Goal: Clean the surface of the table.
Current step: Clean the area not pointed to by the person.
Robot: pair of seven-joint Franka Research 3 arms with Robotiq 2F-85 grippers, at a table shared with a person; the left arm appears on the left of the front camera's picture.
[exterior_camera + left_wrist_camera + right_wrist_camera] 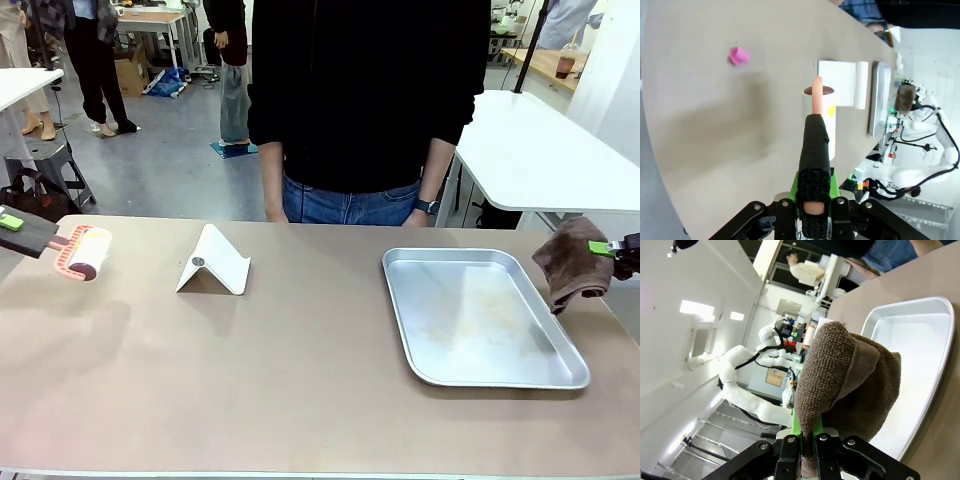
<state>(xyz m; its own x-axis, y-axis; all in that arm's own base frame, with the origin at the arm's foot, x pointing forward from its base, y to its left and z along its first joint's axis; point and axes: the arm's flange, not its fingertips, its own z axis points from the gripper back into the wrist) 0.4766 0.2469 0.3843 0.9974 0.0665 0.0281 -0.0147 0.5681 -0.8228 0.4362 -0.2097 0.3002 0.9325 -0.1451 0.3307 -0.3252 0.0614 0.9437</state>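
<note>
The table (300,390) spans the foreground, with the tray (470,310) on its right. Our right gripper (605,248) clamps the cloth (572,262), our left gripper (813,200) the roller (88,252), both at the table's ends. Wiping inward could shove the tray or the stand (213,262) off, since both sit in the path.

The left end effector (14,226) enters at the far left edge of the front view, at mid-height. Its green-padded fingers are clamped on the handle of a lint roller (85,252). In the left wrist view the fingers (786,220) rise from bottom centre, pressed tight on that handle. The right end effector (622,247) sits at the far right edge, mid-height, pinching a brown cloth (572,262). In the right wrist view its jaws meet at bottom centre, and the left arm (732,375) shows white and bent at the left.
</note>
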